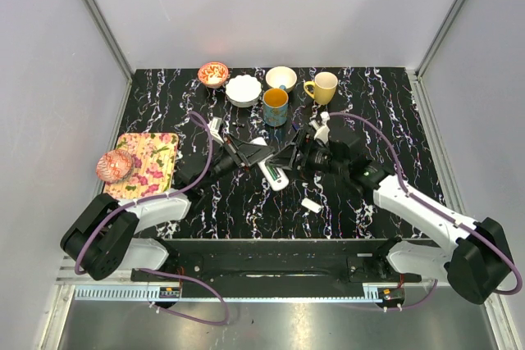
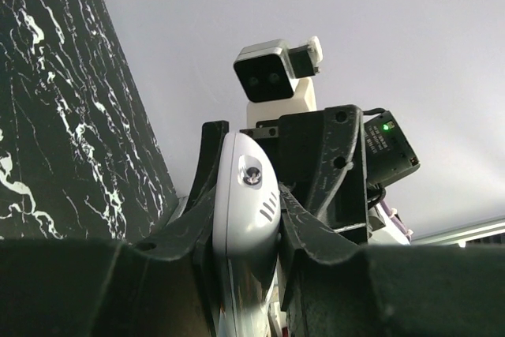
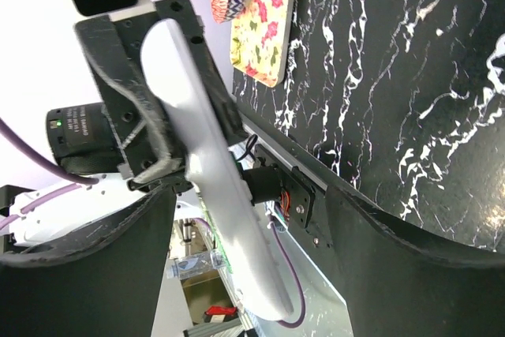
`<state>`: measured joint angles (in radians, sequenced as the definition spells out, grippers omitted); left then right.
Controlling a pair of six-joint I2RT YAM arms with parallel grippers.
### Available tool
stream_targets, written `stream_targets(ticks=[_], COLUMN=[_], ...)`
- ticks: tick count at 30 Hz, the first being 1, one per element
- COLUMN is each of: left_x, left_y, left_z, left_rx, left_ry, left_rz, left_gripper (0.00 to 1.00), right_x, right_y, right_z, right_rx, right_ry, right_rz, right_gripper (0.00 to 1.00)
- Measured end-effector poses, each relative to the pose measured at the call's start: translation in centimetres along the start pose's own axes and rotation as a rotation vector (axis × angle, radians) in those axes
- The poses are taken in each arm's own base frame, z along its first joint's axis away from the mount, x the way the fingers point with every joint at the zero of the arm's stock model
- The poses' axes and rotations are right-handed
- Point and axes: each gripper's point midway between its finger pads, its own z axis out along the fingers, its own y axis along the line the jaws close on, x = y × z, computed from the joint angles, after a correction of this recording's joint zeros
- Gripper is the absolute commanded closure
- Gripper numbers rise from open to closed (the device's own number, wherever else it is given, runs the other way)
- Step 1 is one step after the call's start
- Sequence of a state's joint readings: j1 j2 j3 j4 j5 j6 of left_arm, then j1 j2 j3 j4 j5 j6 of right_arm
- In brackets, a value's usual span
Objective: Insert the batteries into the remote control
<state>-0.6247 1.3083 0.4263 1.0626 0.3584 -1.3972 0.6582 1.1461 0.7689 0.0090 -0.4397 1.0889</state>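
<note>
The left gripper [image 2: 248, 175] is clamped across the remote control [image 3: 207, 165] and holds it over the middle of the table [image 1: 164, 96], apparently lifted clear of the surface with one end toward the near edge. The hold reads as a brace: one arm steadies the slim white bar so the other can work on it. The right gripper [image 3: 248, 195] faces it from the right with its fingers [image 3: 102, 266] spread wide, one on each side of the bar and touching neither side, which suits either an approach or a release. A green battery is visible in the overhead view. The wrist cameras see only smooth white faces of the remote, so the dark slot is turned away from them, and a battery sits in it. In the overhead view both black wrists crowd over the bar and hide part of it. A small white chip [image 1: 310, 205] lies alone toward the near edge, right of the middle; it may be the battery cover, though that is a guess. Bowls and two mugs stand along the far edge, well away from the work, and a floral board [image 1: 148, 161] sits by the left edge.
</note>
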Motion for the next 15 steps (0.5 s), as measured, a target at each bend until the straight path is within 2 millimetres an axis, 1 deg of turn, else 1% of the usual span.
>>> stream_targets(ticks=[3,5,7,8,12,15], left_x=[-0.2,-0.2,-0.2,-0.2,0.0,0.3], left_y=[-0.4,-0.7,-1.0,-1.2,-1.4,-1.3], left_z=[0.0,0.0,0.0,0.0,0.0,0.0], left_rx=[0.016,0.029,0.042,0.047,0.060,0.066], left_ry=[-0.005,-0.006,-0.004,-0.003,0.009,0.026], left_rz=[-0.005,-0.010,-0.014,-0.017,-0.032,-0.043], left_gripper=[1.00,1.00,1.00,1.00,1.00,1.00], right_x=[-0.4,-0.4,0.0,0.2,1.6,2.2], right_y=[1.2,2.0,2.3,2.3,1.4,1.0], right_z=[-0.2,-0.3,-0.5,-0.5,-0.5,-0.6], right_rx=[-0.012,-0.030,-0.046,-0.052,-0.052,-0.052], right_ry=[0.005,0.022,0.052,0.068,0.154,0.187], right_rz=[-0.044,-0.083,-0.120,-0.134,-0.174,-0.192], right_gripper=[0.22,0.25,0.28,0.29,0.41,0.46])
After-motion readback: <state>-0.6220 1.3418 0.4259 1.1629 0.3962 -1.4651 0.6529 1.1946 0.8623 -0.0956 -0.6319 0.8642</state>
